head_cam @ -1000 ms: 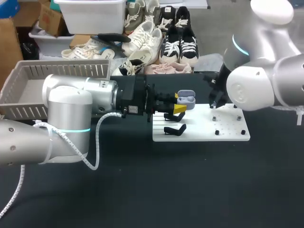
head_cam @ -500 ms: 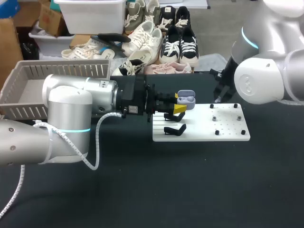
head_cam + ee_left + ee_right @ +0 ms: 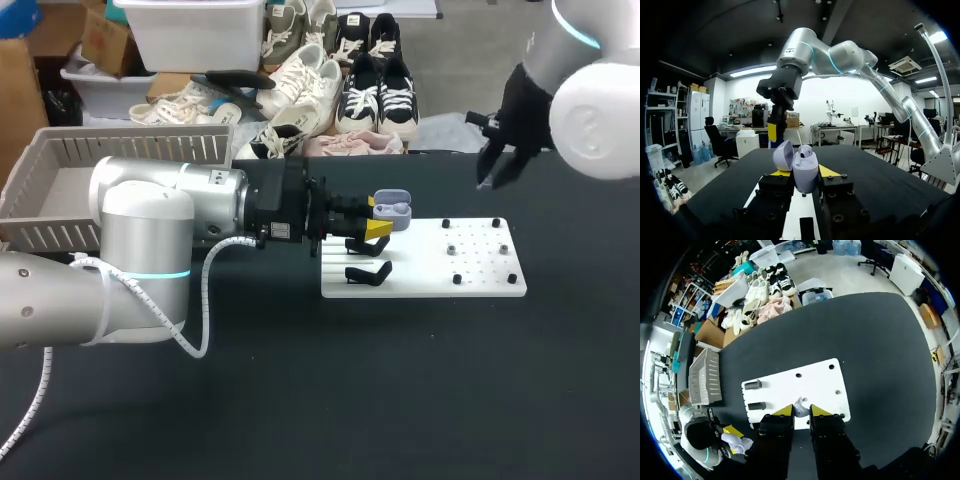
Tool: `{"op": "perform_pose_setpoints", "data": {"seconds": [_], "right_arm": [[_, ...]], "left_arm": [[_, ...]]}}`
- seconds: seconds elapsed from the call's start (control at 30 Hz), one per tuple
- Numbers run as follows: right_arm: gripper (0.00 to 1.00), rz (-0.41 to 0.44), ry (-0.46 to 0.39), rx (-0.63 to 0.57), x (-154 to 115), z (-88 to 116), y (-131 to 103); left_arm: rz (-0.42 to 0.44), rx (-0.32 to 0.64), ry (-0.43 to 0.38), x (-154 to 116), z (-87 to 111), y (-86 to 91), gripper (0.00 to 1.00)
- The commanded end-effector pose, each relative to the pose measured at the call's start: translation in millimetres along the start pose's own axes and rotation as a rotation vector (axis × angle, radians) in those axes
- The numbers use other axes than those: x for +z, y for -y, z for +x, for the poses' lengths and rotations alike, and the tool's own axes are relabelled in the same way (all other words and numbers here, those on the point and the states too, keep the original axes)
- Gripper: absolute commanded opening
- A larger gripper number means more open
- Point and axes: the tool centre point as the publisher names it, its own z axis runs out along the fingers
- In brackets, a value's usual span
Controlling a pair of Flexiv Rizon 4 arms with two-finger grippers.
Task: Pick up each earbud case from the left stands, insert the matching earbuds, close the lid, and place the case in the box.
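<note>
- The left arm comes in from the left edge of the head view and lies level across the table, so the left gripper (image 3: 378,226) sits at the centre of the frame.
- Its yellow-tipped claw is clamped on a lavender earbud case (image 3: 393,210). In the left wrist view the case (image 3: 805,171) stands upright between the two tips, one on each side, with its lid open.
- The case is held in the air over the left end of the white board (image 3: 480,272), just above the two black stands (image 3: 367,272).
- The right arm enters from the upper right corner of the head view. The right gripper (image 3: 492,175) hangs high above the right part of the board.
- In the right wrist view the right claw (image 3: 800,412) is narrow and pinches a small pale earbud (image 3: 800,407) between its tips, high over the board.
- The grey slatted box (image 3: 60,160) stands at the left of the head view, behind the left arm.
- The black table (image 3: 400,400) carries the board at centre right.
</note>
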Motion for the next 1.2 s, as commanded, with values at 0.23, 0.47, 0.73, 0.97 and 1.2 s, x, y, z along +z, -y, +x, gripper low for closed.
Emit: {"op": "perform_pose_setpoints", "data": {"seconds": [0.23, 0.47, 0.73, 0.97, 1.2], "right_arm": [[0.0, 0.089, -0.092, -0.221, -98.0, 42.2, -41.4], [0.0, 0.114, -0.139, -0.35, -103.4, 72.4, -78.7], [0.0, 0.118, -0.142, -0.352, -92.7, 87.2, -97.3], [0.0, 0.109, -0.138, -0.324, -93.3, 86.6, -95.4], [0.0, 0.109, -0.138, -0.324, -93.3, 86.6, -95.4]], "left_arm": [[0.001, 0.0, 0.0, -0.2, 0.1, -0.2, 0.0], [0.001, 0.0, 0.0, -0.2, 0.1, -0.2, 0.0], [0.001, 0.0, 0.0, -0.2, 0.1, -0.2, 0.0], [0.001, 0.0, 0.0, -0.2, 0.1, -0.2, 0.0], [0.001, 0.0, 0.0, -0.2, 0.1, -0.2, 0.0]]}}
